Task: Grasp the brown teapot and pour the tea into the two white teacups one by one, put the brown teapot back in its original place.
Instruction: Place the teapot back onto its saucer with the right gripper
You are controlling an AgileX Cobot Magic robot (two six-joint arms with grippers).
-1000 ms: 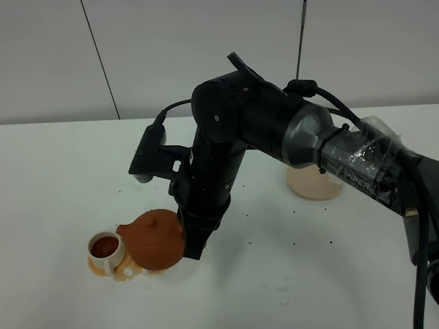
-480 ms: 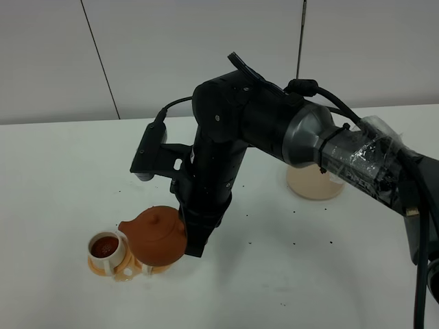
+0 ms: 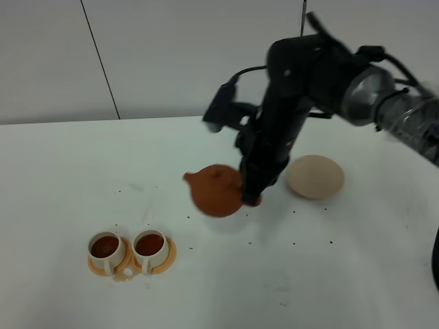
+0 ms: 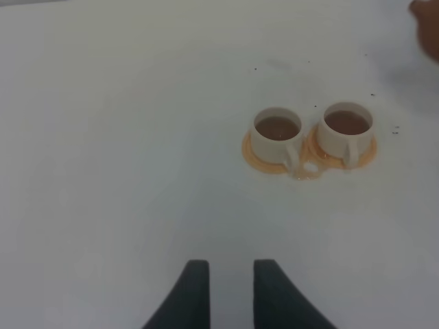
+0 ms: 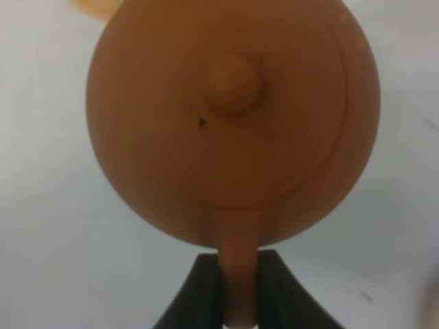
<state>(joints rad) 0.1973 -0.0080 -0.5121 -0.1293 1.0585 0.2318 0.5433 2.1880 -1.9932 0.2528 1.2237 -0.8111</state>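
Observation:
The brown teapot [image 3: 216,190] hangs above the table's middle, upright, spout toward the left. My right gripper [image 3: 250,194] is shut on its loop handle; in the right wrist view the teapot [image 5: 233,116] fills the frame and the handle sits pinched between the fingers [image 5: 204,291]. The two white teacups [image 3: 106,247] [image 3: 151,245] stand side by side on orange saucers at the front left, both holding dark tea. The beige coaster [image 3: 315,176] lies bare to the right of the teapot. My left gripper [image 4: 230,291] is open and holds nothing, well short of the teacups [image 4: 277,130] [image 4: 346,127].
Small dark specks are scattered over the white table [image 3: 309,274]. An orange joining piece with a hole in it sits between the two saucers. The right arm [image 3: 309,68] reaches in from the right, above the coaster.
The right arm has carried the teapot away from the teacups and to the right, toward the coaster. The right-hand teacup, hidden before, now shows with tea in it.

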